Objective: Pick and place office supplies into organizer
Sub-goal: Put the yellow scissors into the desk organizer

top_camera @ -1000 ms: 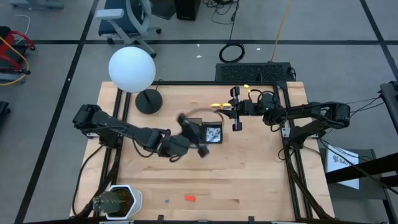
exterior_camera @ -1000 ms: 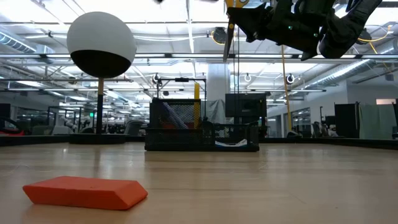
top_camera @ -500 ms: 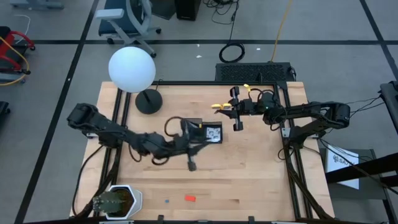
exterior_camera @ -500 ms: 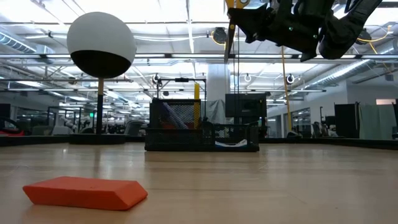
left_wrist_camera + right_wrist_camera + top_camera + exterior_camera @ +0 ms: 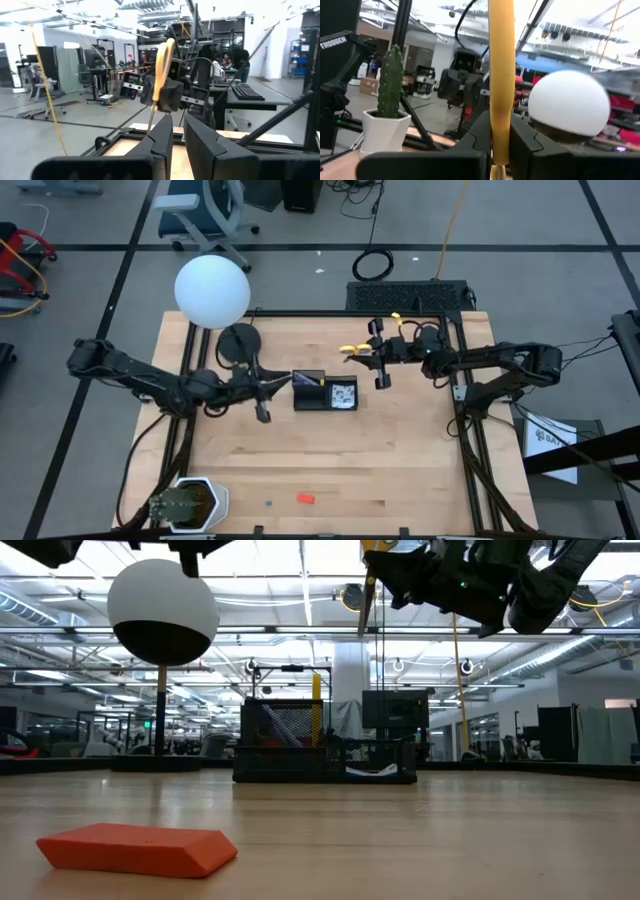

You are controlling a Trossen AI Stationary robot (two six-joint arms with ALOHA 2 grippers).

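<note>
My right gripper (image 5: 352, 352) is clamped on the yellow-handled scissors (image 5: 501, 75), raised above the table (image 5: 400, 460) just beside the organizer (image 5: 325, 392). My left gripper (image 5: 262, 385), fingers together and empty, hovers on the organizer's other side. The red eraser (image 5: 137, 848) lies near the front edge.

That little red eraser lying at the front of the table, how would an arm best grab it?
The red eraser lies flat on the bare wood, long and low with slanted ends. Probably best to come straight down from above and pinch its two long sides at the middle, across the narrow width. Nothing stands close by it to get in the fingers' way.
</note>
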